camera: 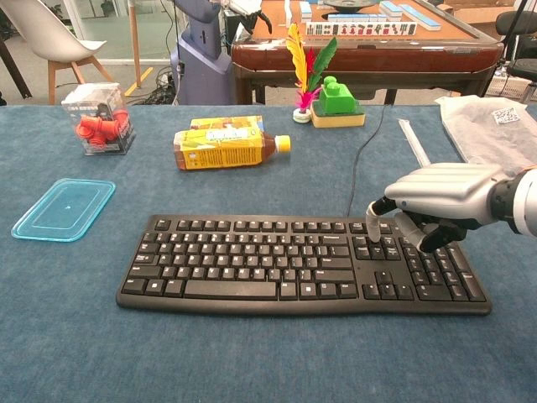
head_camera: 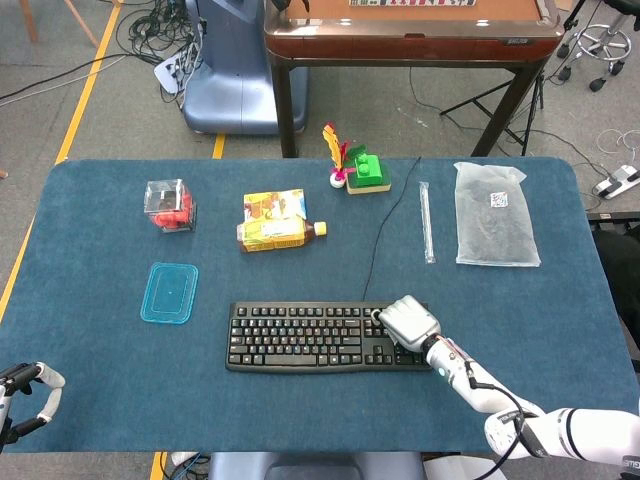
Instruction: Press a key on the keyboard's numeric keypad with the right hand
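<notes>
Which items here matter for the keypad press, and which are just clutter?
Job: black keyboard; right hand, hovering over its right end.
Clutter: teal plastic lid; yellow-labelled bottle; clear box of red pieces; green block toy; feather shuttlecock; clear plastic bag.

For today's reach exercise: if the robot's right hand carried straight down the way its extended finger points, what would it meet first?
Most likely the keyboard: the right hand hangs over its right end with a fingertip just above the keys. Exactly which key is unclear.

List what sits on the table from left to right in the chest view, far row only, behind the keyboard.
Clear box of red pieces → bottle lying on its side → feather shuttlecock → green block toy → thin clear tube → plastic bag with QR label.
</notes>
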Robot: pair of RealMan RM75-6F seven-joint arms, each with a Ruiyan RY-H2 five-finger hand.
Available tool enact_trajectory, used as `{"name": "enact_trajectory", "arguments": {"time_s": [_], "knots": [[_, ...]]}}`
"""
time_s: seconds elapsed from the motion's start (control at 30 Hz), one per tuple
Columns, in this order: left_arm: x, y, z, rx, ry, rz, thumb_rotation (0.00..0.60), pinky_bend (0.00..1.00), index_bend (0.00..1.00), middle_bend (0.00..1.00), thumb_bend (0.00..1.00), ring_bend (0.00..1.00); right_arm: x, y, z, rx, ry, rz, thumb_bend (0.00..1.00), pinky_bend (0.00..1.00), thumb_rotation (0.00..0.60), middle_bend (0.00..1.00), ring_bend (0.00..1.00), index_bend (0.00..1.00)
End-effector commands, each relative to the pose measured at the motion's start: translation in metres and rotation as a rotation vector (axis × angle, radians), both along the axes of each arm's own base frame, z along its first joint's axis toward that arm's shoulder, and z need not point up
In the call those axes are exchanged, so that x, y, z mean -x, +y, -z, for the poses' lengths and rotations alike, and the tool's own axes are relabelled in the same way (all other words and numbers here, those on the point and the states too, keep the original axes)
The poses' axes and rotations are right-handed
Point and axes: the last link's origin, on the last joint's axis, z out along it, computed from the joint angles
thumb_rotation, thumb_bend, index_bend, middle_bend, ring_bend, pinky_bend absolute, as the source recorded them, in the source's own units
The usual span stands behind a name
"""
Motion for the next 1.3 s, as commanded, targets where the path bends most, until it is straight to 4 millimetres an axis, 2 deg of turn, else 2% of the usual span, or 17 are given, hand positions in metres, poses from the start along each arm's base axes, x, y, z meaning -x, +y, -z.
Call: {"name": "enact_trajectory", "arguments": {"time_s": [0.03,0.23,0.4,0.57,0.6,0.67,0.77,0.83,0.9,1.1,1.3], "knots": [[0.000,0.000,0.000,0.000,-0.001,0.000,0.600,0.56,0.58,0.58,0.37,0.48,-0.004,0.002,-0.006,0.018,-0.035,-0.010,1.00,1.00,0.600,1.00,1.00,0.32],[0.000,0.000,0.002,0.006,0.007,0.001,0.600,0.56,0.58,0.58,0.37,0.48,-0.010,0.013,-0.037,0.076,-0.103,-0.064,1.00,1.00,0.600,0.96,0.97,0.32],[-0.001,0.000,0.003,0.009,0.013,0.002,0.600,0.56,0.58,0.58,0.37,0.48,-0.004,0.027,-0.067,0.126,-0.140,-0.083,1.00,1.00,0.600,0.82,0.84,0.38],[-0.001,0.000,0.004,0.008,0.020,0.004,0.600,0.56,0.58,0.58,0.37,0.48,0.012,0.043,-0.094,0.193,-0.171,-0.091,1.00,1.00,0.600,0.71,0.71,0.41],[-0.001,0.000,0.004,0.007,0.020,0.005,0.600,0.56,0.58,0.58,0.37,0.48,0.016,0.046,-0.099,0.204,-0.175,-0.091,1.00,0.99,0.600,0.68,0.67,0.41],[-0.002,0.000,0.005,0.006,0.022,0.008,0.600,0.56,0.58,0.58,0.37,0.48,0.022,0.053,-0.106,0.227,-0.182,-0.095,1.00,0.89,0.600,0.64,0.59,0.41],[-0.003,-0.001,0.005,0.004,0.027,0.012,0.600,0.56,0.58,0.58,0.37,0.48,0.031,0.065,-0.115,0.253,-0.202,-0.096,1.00,0.66,0.600,0.59,0.50,0.41],[-0.003,-0.001,0.005,0.002,0.028,0.014,0.600,0.56,0.58,0.58,0.37,0.48,0.039,0.073,-0.120,0.265,-0.226,-0.085,1.00,0.56,0.600,0.56,0.47,0.41],[-0.003,-0.001,0.006,0.000,0.029,0.015,0.600,0.56,0.58,0.58,0.37,0.48,0.047,0.081,-0.124,0.276,-0.254,-0.067,1.00,0.53,0.600,0.55,0.45,0.41],[-0.004,-0.001,0.006,-0.013,0.039,0.024,0.600,0.56,0.58,0.58,0.37,0.48,0.075,0.107,-0.139,0.343,-0.312,-0.015,1.00,0.53,0.600,0.55,0.45,0.41],[-0.005,-0.001,0.007,-0.012,0.043,0.026,0.600,0.56,0.58,0.58,0.37,0.48,0.093,0.120,-0.147,0.378,-0.336,0.015,1.00,0.53,0.600,0.55,0.45,0.41]]}}
